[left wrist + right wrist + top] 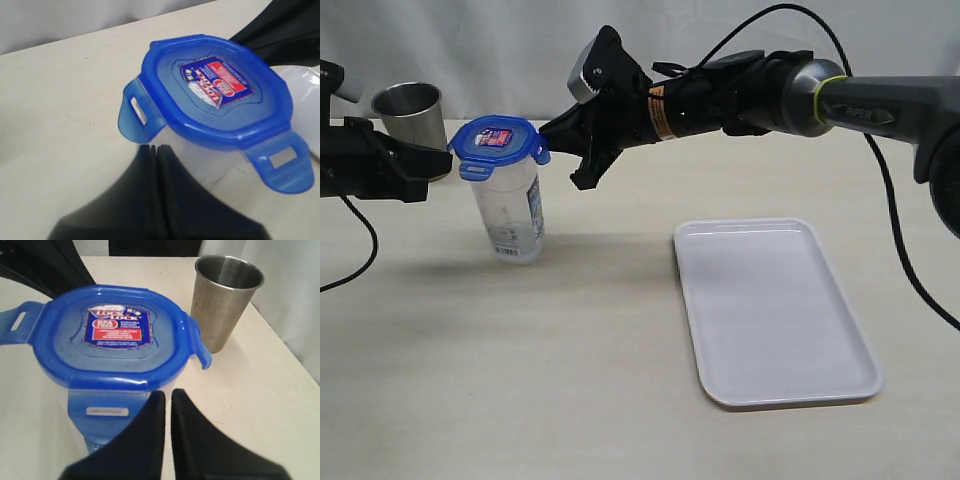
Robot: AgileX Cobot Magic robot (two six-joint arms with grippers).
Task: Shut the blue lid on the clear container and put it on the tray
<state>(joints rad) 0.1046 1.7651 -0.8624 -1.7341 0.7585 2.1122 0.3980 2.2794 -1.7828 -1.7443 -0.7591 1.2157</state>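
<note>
The clear container [512, 215] stands upright on the table with the blue lid [497, 142] sitting on top of it. My left gripper [447, 155] is shut and empty, its tip against the lid's left edge, just under a flared tab [136, 111]. My right gripper [550, 130] comes in from the right, shut with nothing between its fingers, its tip at the lid's right edge. In the right wrist view its tips [167, 393] sit beside a tab [102, 412] that is folded down. The lid [215, 97] shows its sticker, and another tab [281, 162] sticks out. The white tray [770, 300] lies flat to the right, with nothing on it.
A grey steel cup [410, 112] stands behind the container to the left, close to my left arm; it shows again as the cup [225, 300] in the right wrist view. A black cable [355, 250] trails on the table at the left edge.
</note>
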